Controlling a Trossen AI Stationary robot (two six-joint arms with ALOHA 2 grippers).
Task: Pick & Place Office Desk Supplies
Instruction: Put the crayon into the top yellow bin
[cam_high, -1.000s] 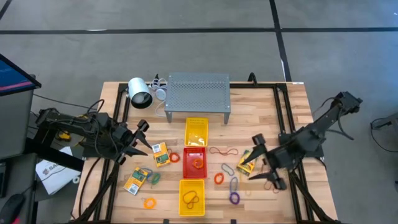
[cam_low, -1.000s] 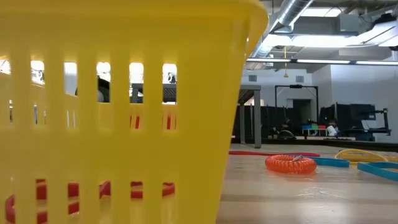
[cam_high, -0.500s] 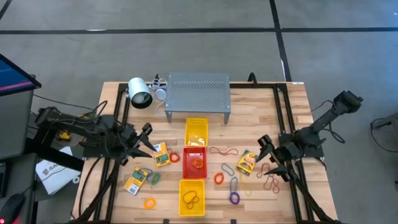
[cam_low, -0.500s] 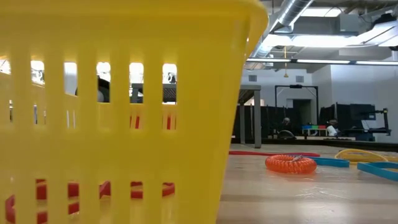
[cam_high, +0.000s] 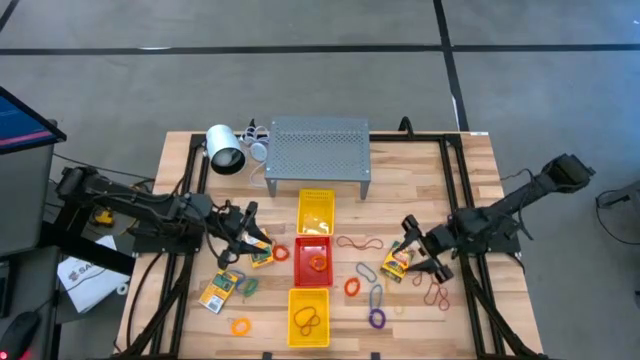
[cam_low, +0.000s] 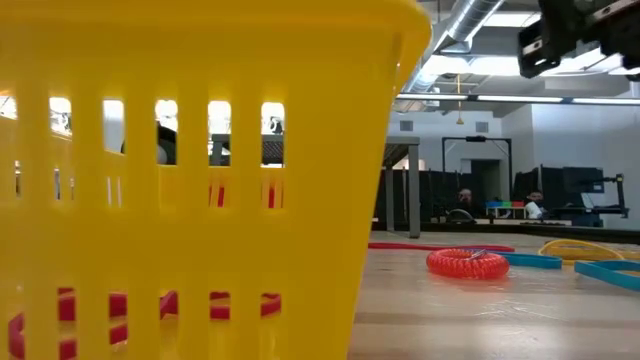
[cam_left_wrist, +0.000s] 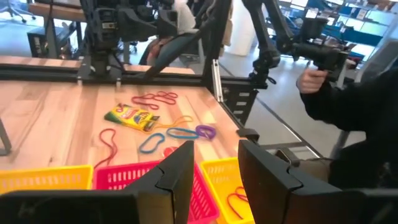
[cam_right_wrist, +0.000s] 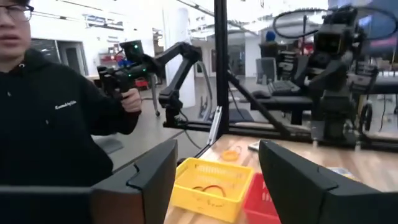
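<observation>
The right gripper (cam_high: 413, 252) is seen with jaws open, empty, by a tilted card packet (cam_high: 396, 262). The left gripper (cam_high: 250, 232) is open too, its packet (cam_high: 259, 250) half hidden.

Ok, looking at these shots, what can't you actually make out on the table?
- Low view: the yellow tray fills the left side, partly hiding whatever lies behind it.
- High view: print on the card packets is too small to read.
- High view: the left gripper covers part of one packet; contact is unclear.
- Wrist views: the fingers hide the tabletop beneath.
</observation>
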